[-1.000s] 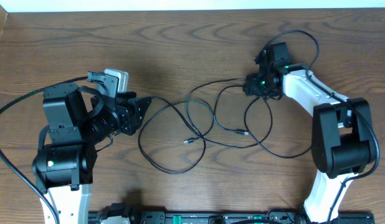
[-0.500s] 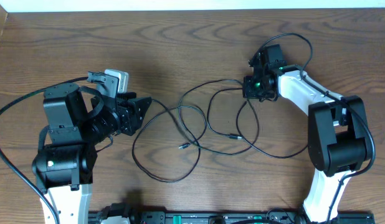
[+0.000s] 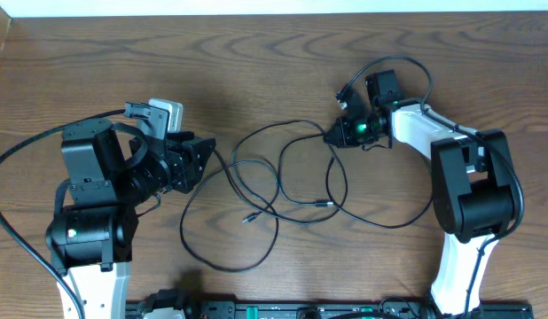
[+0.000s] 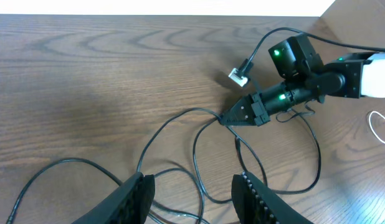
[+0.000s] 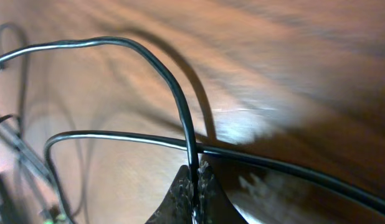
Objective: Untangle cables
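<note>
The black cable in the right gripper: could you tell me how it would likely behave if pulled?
Probably floppy: the black cable lies in loose loops on the table. Likely light, since the right gripper pinches it at its fingertips alone. Its crossing loops may drag along or snag rather than slide free.

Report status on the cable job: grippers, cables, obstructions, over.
Right gripper shut on a cable. Left gripper open. Other loops lie crossed, tangled. No obstruction seen.
</note>
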Controlling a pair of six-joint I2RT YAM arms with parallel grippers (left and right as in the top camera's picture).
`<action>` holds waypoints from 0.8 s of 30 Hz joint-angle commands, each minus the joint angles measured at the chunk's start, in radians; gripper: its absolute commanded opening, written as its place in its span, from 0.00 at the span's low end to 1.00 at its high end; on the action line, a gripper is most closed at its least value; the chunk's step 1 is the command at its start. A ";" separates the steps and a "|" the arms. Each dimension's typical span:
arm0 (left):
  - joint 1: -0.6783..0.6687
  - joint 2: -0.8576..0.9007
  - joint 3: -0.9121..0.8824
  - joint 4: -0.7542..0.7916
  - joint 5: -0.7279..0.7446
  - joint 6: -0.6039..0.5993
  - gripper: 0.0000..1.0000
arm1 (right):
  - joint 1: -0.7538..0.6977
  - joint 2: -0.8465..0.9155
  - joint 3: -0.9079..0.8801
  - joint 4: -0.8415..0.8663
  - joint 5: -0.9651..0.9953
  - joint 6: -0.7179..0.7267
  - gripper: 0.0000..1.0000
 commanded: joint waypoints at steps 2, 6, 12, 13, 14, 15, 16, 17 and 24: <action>0.000 -0.009 0.003 0.000 0.008 0.017 0.46 | -0.001 0.012 -0.008 0.060 -0.250 -0.055 0.01; 0.000 -0.009 0.003 0.001 0.008 0.018 0.46 | -0.013 0.012 -0.007 0.087 -0.314 -0.055 0.01; 0.000 -0.006 0.003 0.005 0.008 0.018 0.46 | -0.027 0.005 -0.007 0.086 -0.358 -0.078 0.01; 0.000 -0.006 0.003 0.005 0.008 0.017 0.46 | -0.027 0.000 -0.007 0.086 -0.357 -0.085 0.01; 0.000 -0.006 0.003 0.006 0.008 0.018 0.46 | -0.027 -0.016 -0.007 0.087 -0.357 -0.091 0.01; 0.000 -0.006 0.003 0.007 0.008 0.018 0.46 | -0.027 -0.022 -0.006 0.087 -0.357 -0.094 0.01; 0.000 -0.006 0.003 0.008 0.008 0.017 0.46 | -0.028 -0.042 -0.005 0.086 -0.346 -0.095 0.01; 0.000 -0.006 0.003 0.010 0.008 0.017 0.46 | -0.029 -0.052 -0.003 0.085 -0.336 -0.095 0.01; 0.000 -0.006 0.003 0.011 0.008 0.017 0.46 | -0.052 -0.204 0.032 -0.075 0.000 -0.100 0.01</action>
